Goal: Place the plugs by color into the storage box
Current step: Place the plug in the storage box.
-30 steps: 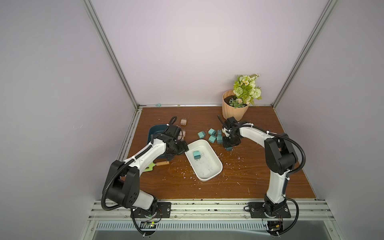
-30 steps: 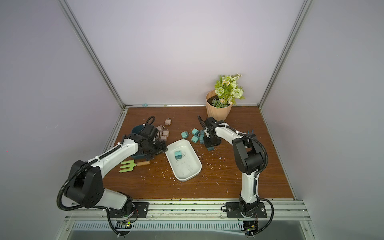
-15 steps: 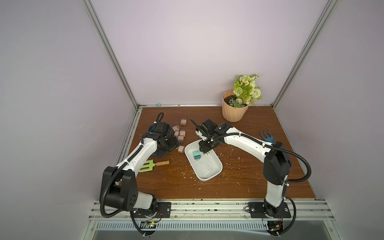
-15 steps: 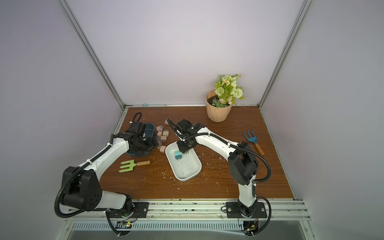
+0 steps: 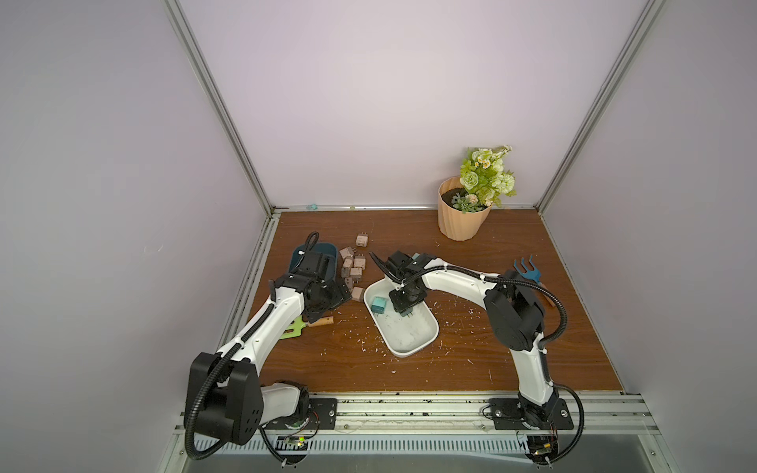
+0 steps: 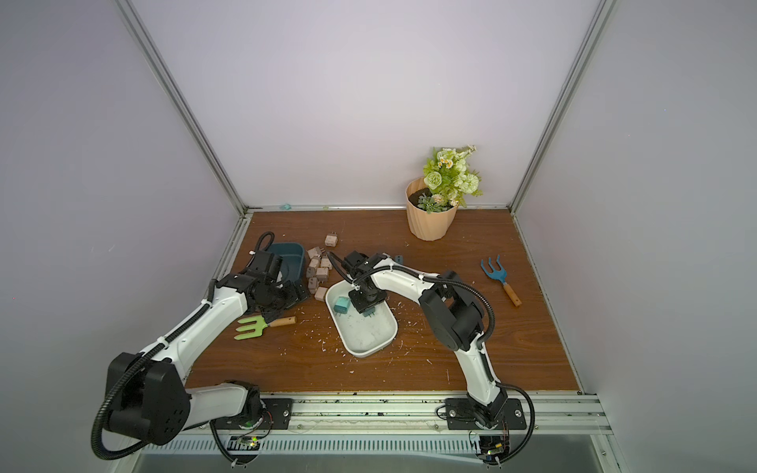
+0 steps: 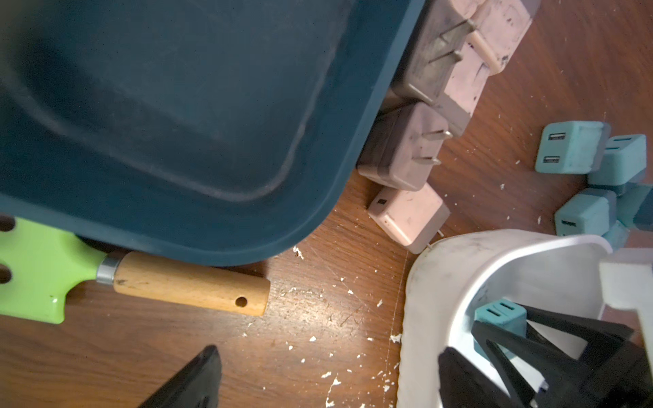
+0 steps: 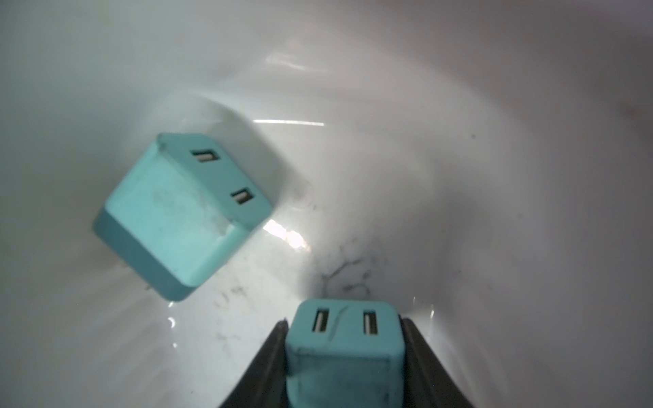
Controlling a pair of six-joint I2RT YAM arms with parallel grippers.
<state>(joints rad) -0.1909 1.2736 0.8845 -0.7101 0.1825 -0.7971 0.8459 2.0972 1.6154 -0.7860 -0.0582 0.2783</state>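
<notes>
Teal plug (image 8: 344, 353) clamped in the right hand (image 8: 343, 323), low inside the white box (image 8: 459, 141). Shows two slots and a curved scratch on its face in the right wrist view; in the top views, little more than prongs poking down under the fingers. Second teal plug (image 8: 180, 212) lying tilted on the box floor just beside, not touching the held one.

Pinkish-tan plugs (image 5: 352, 270) clustered on the table (image 5: 491, 360) against the dark teal box (image 5: 327, 250), one with its prongs at the white box's rim. Bears a small dark mark in the left wrist view, too small to read.

More teal plugs (image 7: 572, 148) bunched on the table beyond the white box: plain in the left wrist view, almost wholly hidden behind the right arm from above.

Left hand (image 7: 335, 353) spread wide with nothing between its fingers, above the table near the corner of the dark teal box. Green rake (image 7: 35, 272) lying near that corner, wooden handle toward the white box. White flecks (image 7: 332, 383) scattered about.

Only in the top views: flower pot (image 5: 463, 217) at the back, blue rake (image 6: 493, 272) on the right arm's side.
</notes>
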